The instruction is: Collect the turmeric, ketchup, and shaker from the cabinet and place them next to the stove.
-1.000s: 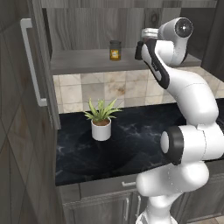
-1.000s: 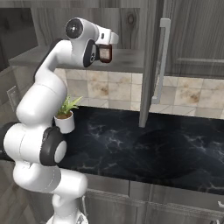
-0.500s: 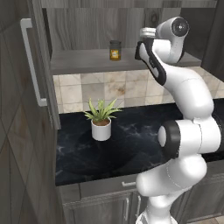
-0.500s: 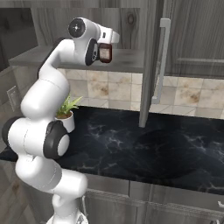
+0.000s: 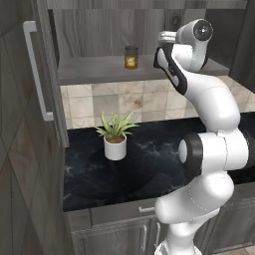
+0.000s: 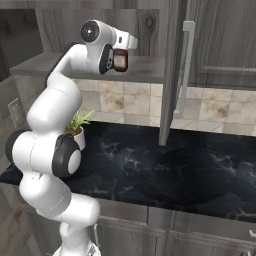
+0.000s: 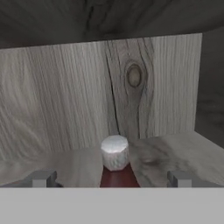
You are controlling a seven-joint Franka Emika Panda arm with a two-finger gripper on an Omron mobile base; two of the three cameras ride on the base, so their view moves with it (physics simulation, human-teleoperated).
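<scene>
Two dark finger tips of the pincer [image 7: 112, 179], spread wide and gripping nothing, stand either side of the dark red-brown ketchup bottle [image 7: 115, 168] at the bottom centre of the hand view. It stands upright on the grey woodgrain cabinet's shelf [image 6: 145, 67], straight ahead and centred. The short orange turmeric jar [image 5: 131, 57] sits upper centre, well apart.

The turmeric [image 5: 131, 57], a short orange jar with a dark lid, stands upright on the cabinet [image 5: 99, 69] shelf. The red-brown ketchup [image 6: 120, 60] stands upright further along.
</scene>
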